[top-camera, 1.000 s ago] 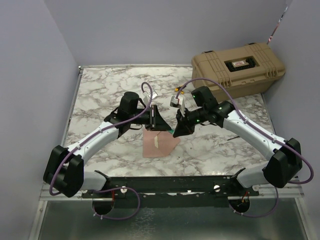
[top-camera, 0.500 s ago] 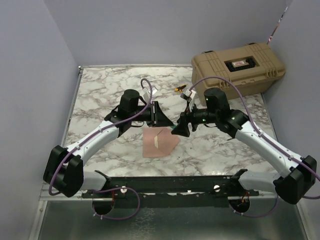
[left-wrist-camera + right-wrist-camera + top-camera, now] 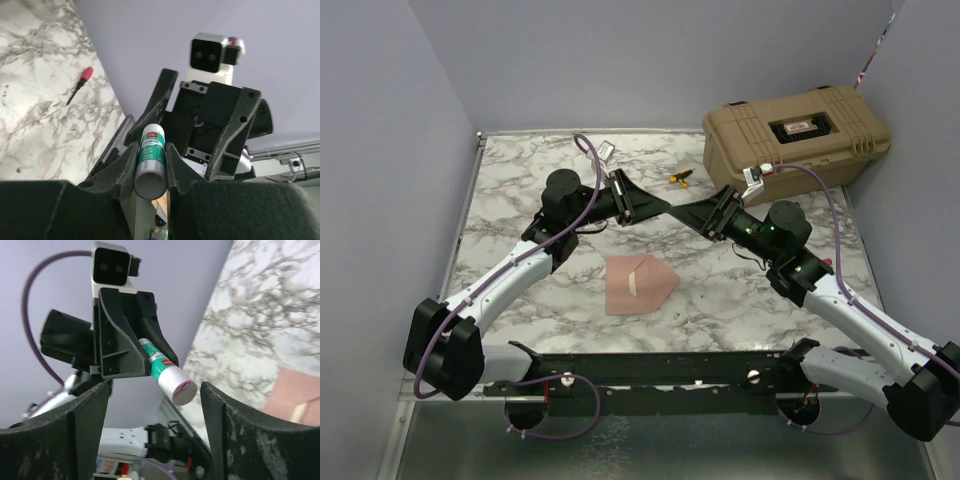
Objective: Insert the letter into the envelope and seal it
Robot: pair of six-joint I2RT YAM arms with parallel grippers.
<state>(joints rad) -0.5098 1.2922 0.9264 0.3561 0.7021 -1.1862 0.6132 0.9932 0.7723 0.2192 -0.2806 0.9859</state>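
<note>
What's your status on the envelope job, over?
Left gripper shut on glue stick. Right gripper open, facing it. Envelope on table, apart from both. Nothing in the way.

My claws face tip to tip above mid-table (image 3: pixel 520 180): left claw (image 3: pixel 642 206) at 9 o'clock, right claw (image 3: pixel 704 215) at 3. The glue stick (image 3: pixel 150 152) sits in my left claw, pointing at the right one. Below them, at 6 o'clock, lies the envelope (image 3: pixel 638 285); behind, at 12, the pliers (image 3: pixel 678 177); at 2, the case (image 3: pixel 795 130).

One envelope (image 3: pixel 638 284), one glue stick (image 3: pixel 150 162), one screwdriver (image 3: pixel 678 177), one case (image 3: pixel 797 125)
</note>
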